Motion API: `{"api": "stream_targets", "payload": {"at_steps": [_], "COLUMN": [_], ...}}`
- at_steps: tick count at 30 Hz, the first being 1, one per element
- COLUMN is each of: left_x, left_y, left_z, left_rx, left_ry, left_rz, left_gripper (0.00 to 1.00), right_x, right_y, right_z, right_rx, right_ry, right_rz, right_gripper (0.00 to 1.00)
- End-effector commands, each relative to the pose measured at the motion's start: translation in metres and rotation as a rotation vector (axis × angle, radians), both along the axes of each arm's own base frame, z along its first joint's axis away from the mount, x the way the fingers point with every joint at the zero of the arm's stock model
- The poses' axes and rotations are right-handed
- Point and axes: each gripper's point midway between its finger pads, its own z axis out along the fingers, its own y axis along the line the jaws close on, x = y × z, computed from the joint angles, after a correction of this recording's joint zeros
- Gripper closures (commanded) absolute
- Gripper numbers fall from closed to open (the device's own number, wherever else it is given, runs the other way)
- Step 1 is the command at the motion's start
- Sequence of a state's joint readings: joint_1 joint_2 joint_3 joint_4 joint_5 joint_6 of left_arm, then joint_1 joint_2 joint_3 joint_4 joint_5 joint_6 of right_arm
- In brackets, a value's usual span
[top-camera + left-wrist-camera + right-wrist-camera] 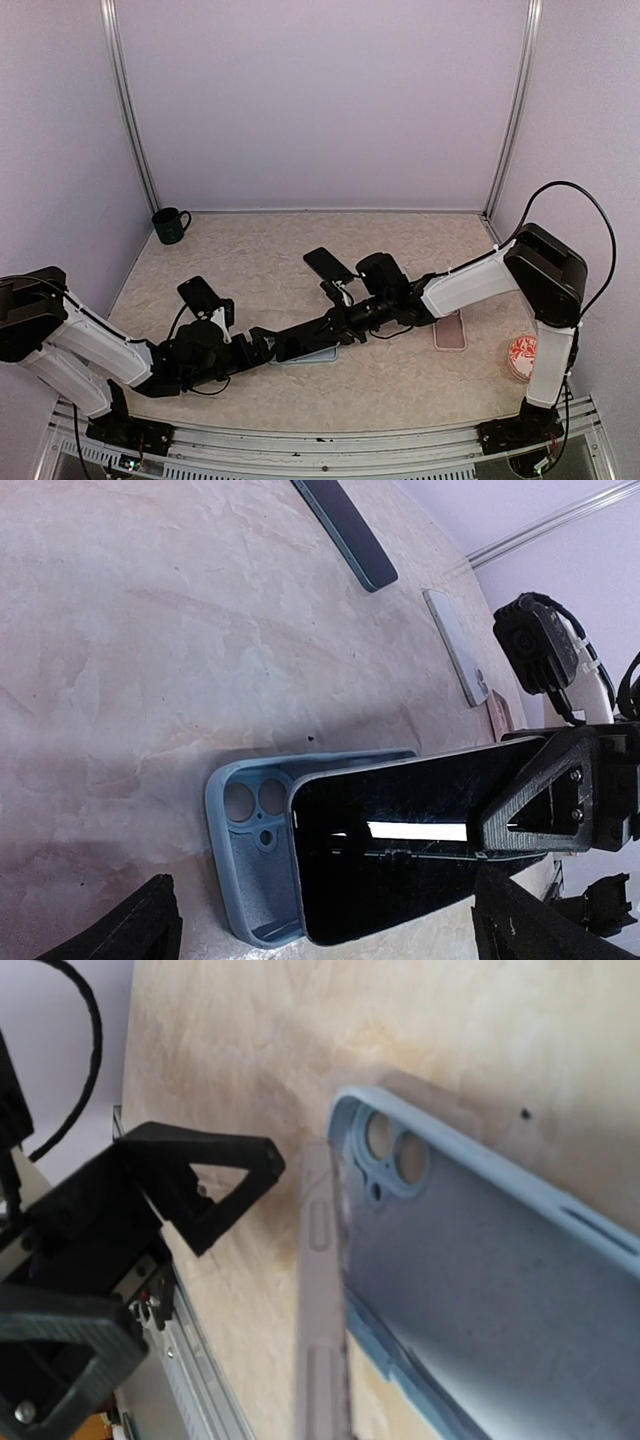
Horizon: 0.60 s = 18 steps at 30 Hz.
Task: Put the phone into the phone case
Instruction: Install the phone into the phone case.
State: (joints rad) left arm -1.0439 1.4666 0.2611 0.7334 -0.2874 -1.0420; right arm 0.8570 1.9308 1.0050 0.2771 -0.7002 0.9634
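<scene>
Seating phone [400,830], grasped by right gripper [520,815], tilted over phone case [245,840]: align camera-end corners first, then press flat; left gripper [255,348], released wide, could pin the case.

Three phones: black phone [380,880], two dark phones [345,530]. One blue case [240,880]. One pale slab [455,640]. One mug [170,226]. One dish [520,357].

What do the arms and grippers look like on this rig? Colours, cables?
Left arm and right arm: white link shells, black joints. A black cable loops over the right arm's elbow. Left gripper and right gripper: black, triangular open-frame fingers with small screws.
</scene>
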Motion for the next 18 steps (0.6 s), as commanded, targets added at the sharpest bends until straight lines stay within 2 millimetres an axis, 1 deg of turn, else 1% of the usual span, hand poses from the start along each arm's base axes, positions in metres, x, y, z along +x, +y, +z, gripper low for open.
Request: {"api": "stream_targets", "payload": {"at_steps": [1,5,8,16,18], "left_x": [0.001,0.002,0.003,0.004,0.004], "left_y": [-0.014,-0.018,-0.019,-0.024,-0.024], "left_z": [0.009,0.009,0.009,0.008,0.007], "left_rx": [-0.026,-0.026,-0.025,-0.024,-0.023], "left_ry": [-0.023,-0.024,-0.023,-0.020,-0.019], "left_rz": [-0.034,-0.038,-0.040,-0.047,-0.047], "left_gripper": [0.01,0.01,0.01,0.01,0.01], "right_x": [0.006,0.013,0.014,0.007,0.006], "right_y": [0.004,0.000,-0.001,-0.001,-0.001], "right_z": [0.014,0.017,0.019,0.007,0.007], "right_rx": [0.057,0.064,0.083,0.096,0.102], "right_ry": [-0.019,-0.018,-0.010,0.045,0.049], "right_rz": [-0.001,-0.035,-0.036,-0.013,-0.011], "right_gripper": [1.00,1.00,1.00,1.00,1.00]}}
